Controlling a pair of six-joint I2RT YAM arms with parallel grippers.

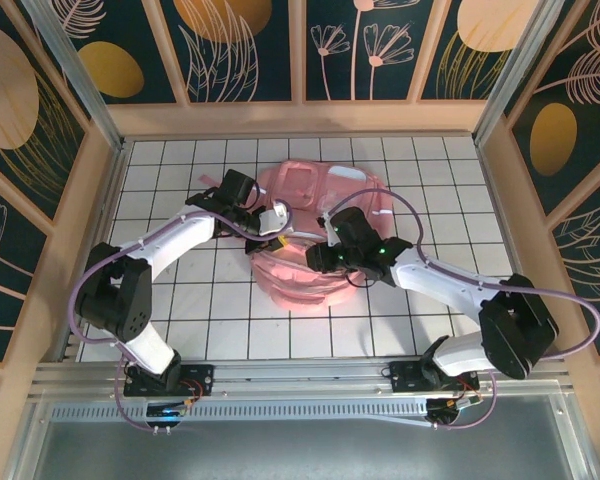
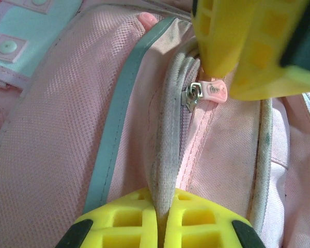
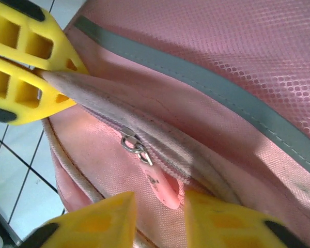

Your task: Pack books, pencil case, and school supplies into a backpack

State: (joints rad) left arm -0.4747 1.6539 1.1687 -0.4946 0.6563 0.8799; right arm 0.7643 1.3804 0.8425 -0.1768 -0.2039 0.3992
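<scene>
left pincer clamped on the backpack, right pincer astride its zip pull

left pincer's jaws are shut on the grey zip flap at the backpack's left side. just right of it, right pincer's jaws stand apart with the pink zip pull between them. the backpack lies in the middle of the table, under both.

Mid-table, the soft pink fabric backpack blocks the way; the white gridded tabletop lies open in front and at the far corners.
</scene>
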